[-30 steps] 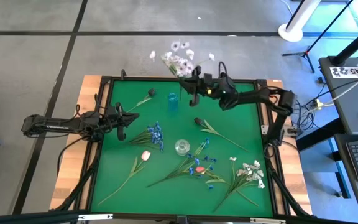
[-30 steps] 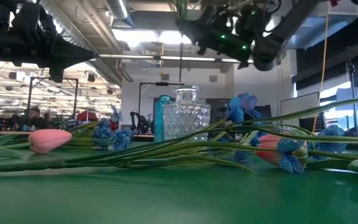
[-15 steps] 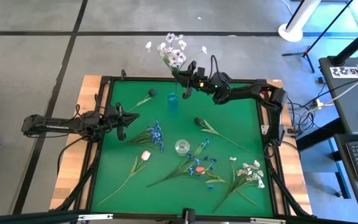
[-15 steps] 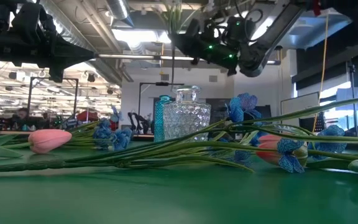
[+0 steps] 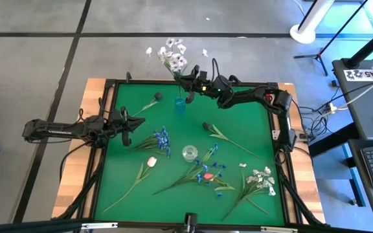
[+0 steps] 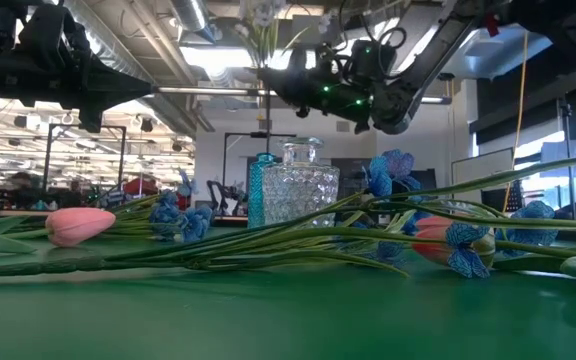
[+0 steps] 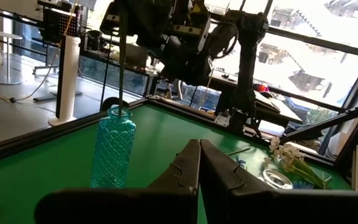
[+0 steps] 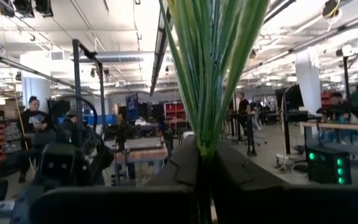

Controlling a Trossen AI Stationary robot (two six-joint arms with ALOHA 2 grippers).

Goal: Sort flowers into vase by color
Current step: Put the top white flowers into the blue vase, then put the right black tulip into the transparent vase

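We hold the white sprig [image 5: 171,57] upright in our right pincer [image 5: 188,85], pinched on its stems so their ends hang just above the blue vase [image 5: 180,105] below it. Our left pincer [image 5: 127,125], pressed together and empty, waits well apart over the tabletop [image 5: 238,123].

White flowers [image 5: 172,55] above blue vase [image 5: 180,104]

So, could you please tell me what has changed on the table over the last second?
The right pincer, shut on the white flower sprig, carried it leftward along the far edge, so its stem now hangs over the blue vase. Nothing was let go. The left pincer stayed shut and idle at the left side; the clear vase and the flowers lying on the mat stayed put.
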